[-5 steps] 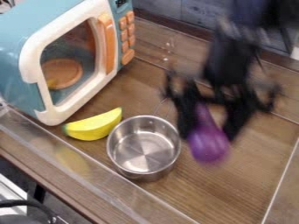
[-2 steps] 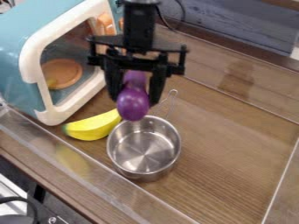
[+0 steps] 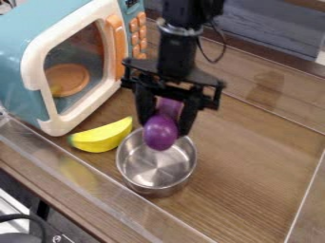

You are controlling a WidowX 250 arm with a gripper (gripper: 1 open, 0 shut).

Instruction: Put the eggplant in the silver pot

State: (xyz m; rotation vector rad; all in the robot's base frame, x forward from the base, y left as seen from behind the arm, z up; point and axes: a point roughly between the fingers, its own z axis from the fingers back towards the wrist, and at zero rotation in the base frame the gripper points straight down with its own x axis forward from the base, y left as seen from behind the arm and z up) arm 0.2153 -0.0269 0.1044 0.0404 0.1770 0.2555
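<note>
Purple eggplant (image 3: 160,133) hangs upright just over the silver pot (image 3: 156,163).

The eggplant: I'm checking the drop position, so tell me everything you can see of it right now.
The eggplant is a small, glossy purple toy, rounded and smooth like plastic. It hangs upright between the fingers of the gripper, rounded end down; its stem end is hidden by the gripper. It sits just above the silver pot, over the back part of the pot's opening, apparently not touching the pot's floor. Only the fingers seem to touch it.
</note>
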